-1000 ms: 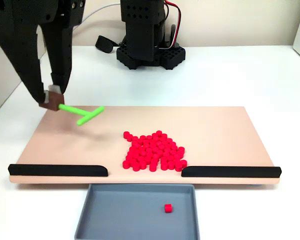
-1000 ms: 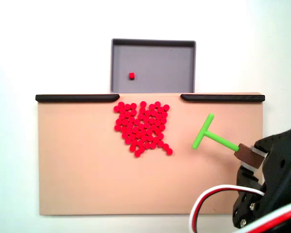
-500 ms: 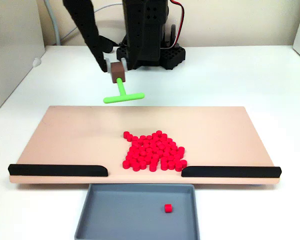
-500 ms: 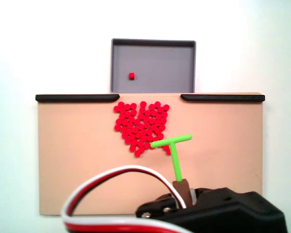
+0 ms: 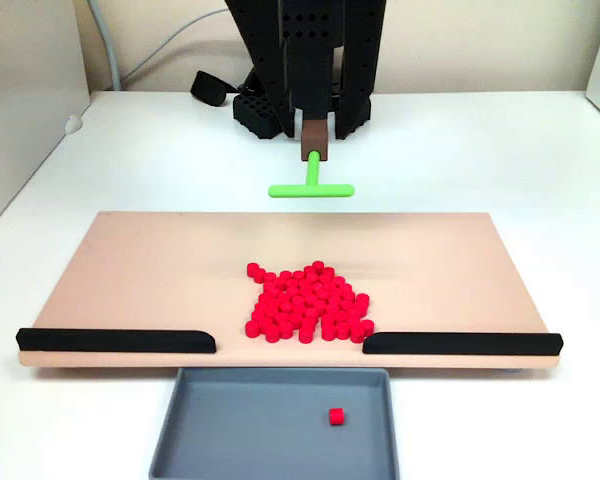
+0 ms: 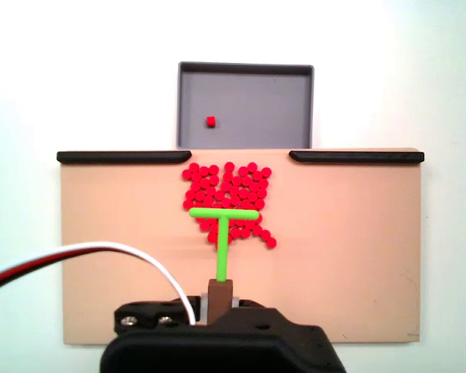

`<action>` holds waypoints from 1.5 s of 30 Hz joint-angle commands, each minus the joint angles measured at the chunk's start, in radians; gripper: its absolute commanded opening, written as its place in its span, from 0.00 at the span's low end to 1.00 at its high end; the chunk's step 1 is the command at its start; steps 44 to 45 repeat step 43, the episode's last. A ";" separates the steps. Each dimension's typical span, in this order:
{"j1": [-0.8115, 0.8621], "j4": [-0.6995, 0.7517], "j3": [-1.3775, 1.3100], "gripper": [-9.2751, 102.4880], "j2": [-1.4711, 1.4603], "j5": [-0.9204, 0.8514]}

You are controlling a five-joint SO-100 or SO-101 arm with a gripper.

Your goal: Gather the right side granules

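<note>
On the white worktop (image 5: pixel 500 160): one tan board (image 5: pixel 140 270), flat, with two black rails along its near edge in a fixed view, a left rail (image 5: pixel 115 341) and a right rail (image 5: pixel 462 344), a gap between them; below the gap, touching the board's edge, a grey tray (image 5: pixel 270 455).

Granules (image 5: pixel 308 303): dozens of small red pellets in one close cluster on the board, just behind the gap between the rails, the cluster's right end touching the inner end of the right rail; from above (image 6: pixel 227 194) the cluster tapers away from the tray, a few pellets trailing off at its lower right; one lone red pellet (image 5: pixel 334 416) lies inside the tray, well apart from the cluster.

Hand (image 5: pixel 313 138): black, hanging upright in front of the arm's base (image 5: pixel 270 110), over the board's far part; closed on a brown block (image 5: pixel 313 137) that carries the green T-shaped tool (image 5: pixel 311 187); stem reaching out towards the tray, crossbar level and clear of the surface; from above, the tool (image 6: pixel 222 225) overlaps the cluster's lower part, crossbar towards the tray.

Red, white and black cable (image 6: pixel 78 255): curves in from the left edge to the arm in the overhead fixed view.
</note>
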 commanded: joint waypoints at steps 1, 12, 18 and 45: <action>0.002 -0.003 -0.021 0.08 0.026 0.006; 0.014 -0.005 -0.021 0.08 -0.012 -0.014; 0.046 -0.005 -0.021 0.08 0.000 -0.034; 0.048 -0.005 -0.021 0.08 0.031 -0.031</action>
